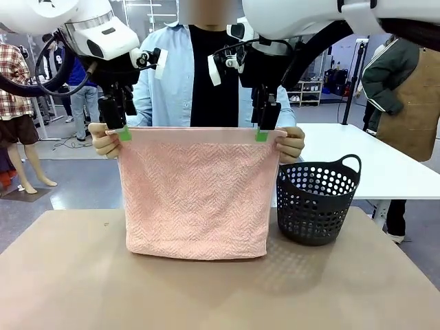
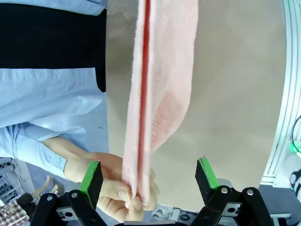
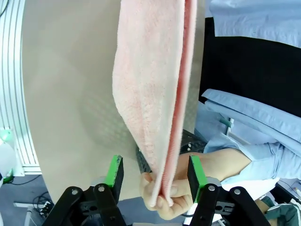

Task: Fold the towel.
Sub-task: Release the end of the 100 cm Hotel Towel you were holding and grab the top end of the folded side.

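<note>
Towel (image 1: 196, 199) hangs doubled near the bench's (image 1: 69, 275) far edge. The person's hands (image 1: 103, 141) pinch its top corners, presenting them. Left gripper (image 2: 148, 170) and right gripper (image 3: 155, 165) straddle those corners, fingers apart, nothing clamped.

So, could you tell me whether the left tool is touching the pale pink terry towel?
Apart. The left wrist view shows the left tool open, both green pads standing clear of the pale pink terry towel hanging between them.
</note>
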